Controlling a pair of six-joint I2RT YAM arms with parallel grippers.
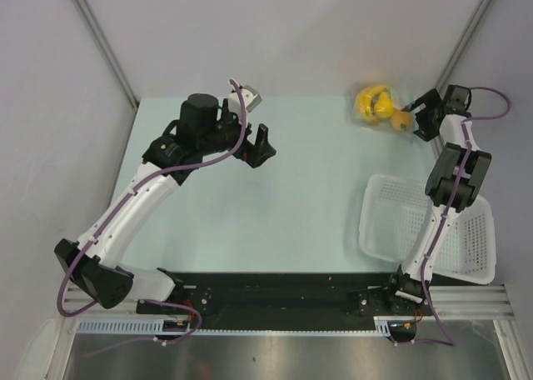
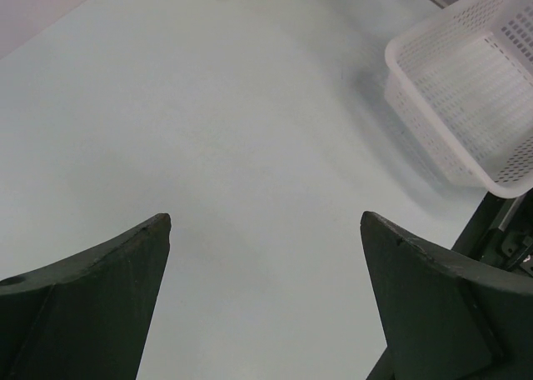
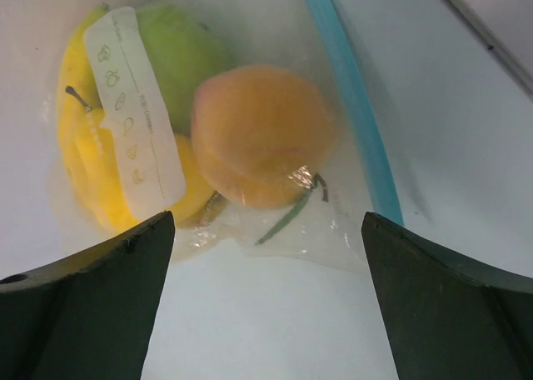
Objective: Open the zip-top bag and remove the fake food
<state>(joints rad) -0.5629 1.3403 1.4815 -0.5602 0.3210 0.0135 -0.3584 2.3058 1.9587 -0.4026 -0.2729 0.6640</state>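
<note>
Zip-top bag [image 1: 379, 107], far right, containing fake food [image 3: 262, 134]. Right gripper [image 3: 266, 219] spread wide, just beside it. Left gripper [image 2: 266, 219] spread wide, far left.

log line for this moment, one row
left gripper open above table | right gripper open, facing zip-top bag | fake food inside bag

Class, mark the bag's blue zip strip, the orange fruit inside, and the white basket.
blue zip strip of the clear plastic bag [image 3: 354, 105], right wrist view, middle of the strip.
round orange plastic fruit [image 3: 262, 134], right wrist view, centre of its face.
white perforated plastic basket [image 2: 425, 120], left wrist view, outer side wall.
</note>
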